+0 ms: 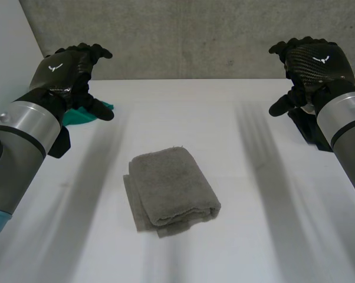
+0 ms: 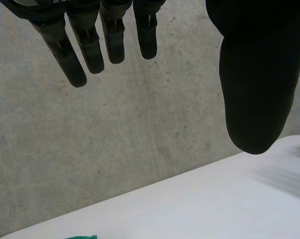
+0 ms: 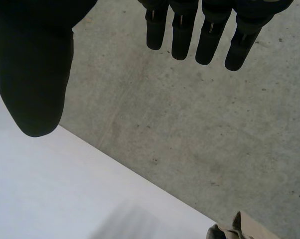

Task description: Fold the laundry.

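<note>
While the grey terry towel, folded into a thick rectangular bundle, lies in the middle of the white table, both hands hang in the air well apart from it. Its rounded fold faces the table's right edge, and looser layers stick out along the sides toward the left and front edges.

The left hand is raised over the far left corner. In its wrist view the fingers are straight and slightly fanned, the thumb stands wide of them, and nothing lies between them. The towel sits toward the front and right of this hand.

The right hand is raised over the far right corner, with its fingers straight, side by side and relaxed, the thumb held away, grasping nothing. The towel sits toward the front and left of it.

A teal cloth lies on the table beneath the left hand, and a black object lies beneath the right hand. A grey concrete wall rises behind the far edge.
</note>
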{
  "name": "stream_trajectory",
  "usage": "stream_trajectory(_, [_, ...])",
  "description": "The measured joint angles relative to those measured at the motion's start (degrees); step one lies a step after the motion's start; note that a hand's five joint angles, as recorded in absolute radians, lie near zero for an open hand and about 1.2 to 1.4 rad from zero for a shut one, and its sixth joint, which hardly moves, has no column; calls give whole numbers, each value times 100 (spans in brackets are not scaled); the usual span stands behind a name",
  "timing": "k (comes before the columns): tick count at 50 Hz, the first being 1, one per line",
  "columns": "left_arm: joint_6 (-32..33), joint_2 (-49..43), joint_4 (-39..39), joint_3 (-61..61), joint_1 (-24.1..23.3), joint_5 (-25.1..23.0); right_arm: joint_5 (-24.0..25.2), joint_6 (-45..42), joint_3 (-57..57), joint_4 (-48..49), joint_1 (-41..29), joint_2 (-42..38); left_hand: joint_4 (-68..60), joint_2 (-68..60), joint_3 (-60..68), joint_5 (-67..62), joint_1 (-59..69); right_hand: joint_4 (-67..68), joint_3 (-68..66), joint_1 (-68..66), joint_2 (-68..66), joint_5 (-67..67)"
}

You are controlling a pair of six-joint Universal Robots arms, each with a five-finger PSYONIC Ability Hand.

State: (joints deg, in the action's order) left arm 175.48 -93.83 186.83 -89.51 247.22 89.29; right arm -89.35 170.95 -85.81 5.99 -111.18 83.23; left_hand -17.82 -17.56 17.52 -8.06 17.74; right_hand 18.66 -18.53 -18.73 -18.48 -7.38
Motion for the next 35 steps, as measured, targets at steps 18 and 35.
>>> stream_trajectory(18, [42, 14, 3, 109, -7, -171, 186, -449, 5, -330, -74, -3, 616, 580, -550, 525, -572, -666, 640, 571, 634, 468])
stream_trajectory(35, [493, -516, 15, 525, -259, -3245, 1229, -1131, -1209, -304, -867, -321, 616, 580, -550, 525, -572, -666, 640, 571, 634, 468])
